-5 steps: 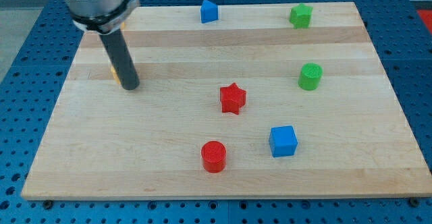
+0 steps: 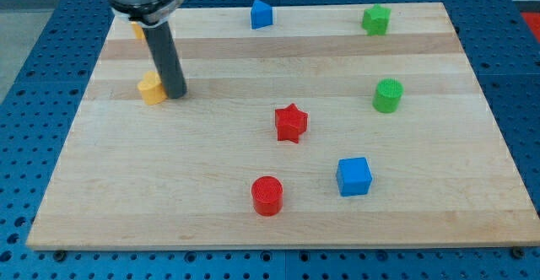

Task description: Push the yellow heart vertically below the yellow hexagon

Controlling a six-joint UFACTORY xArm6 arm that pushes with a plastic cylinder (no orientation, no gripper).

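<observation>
The yellow heart [image 2: 151, 88] lies on the wooden board near its left side. My tip [image 2: 175, 94] rests on the board right beside the heart, at its right edge, touching or nearly touching it. The yellow hexagon [image 2: 137, 30] is near the board's top left corner, mostly hidden behind the arm; only a small yellow part shows. The heart sits below the hexagon and slightly to the right of it.
A blue block [image 2: 261, 14] and a green star-like block [image 2: 376, 18] sit along the top edge. A green cylinder [image 2: 388, 95] is at the right. A red star [image 2: 290, 122], a red cylinder [image 2: 267, 196] and a blue cube [image 2: 353, 176] lie in the lower middle.
My tip has moved to the right and slightly up, from in front of the heart to its right side. The heart, hidden before, now shows.
</observation>
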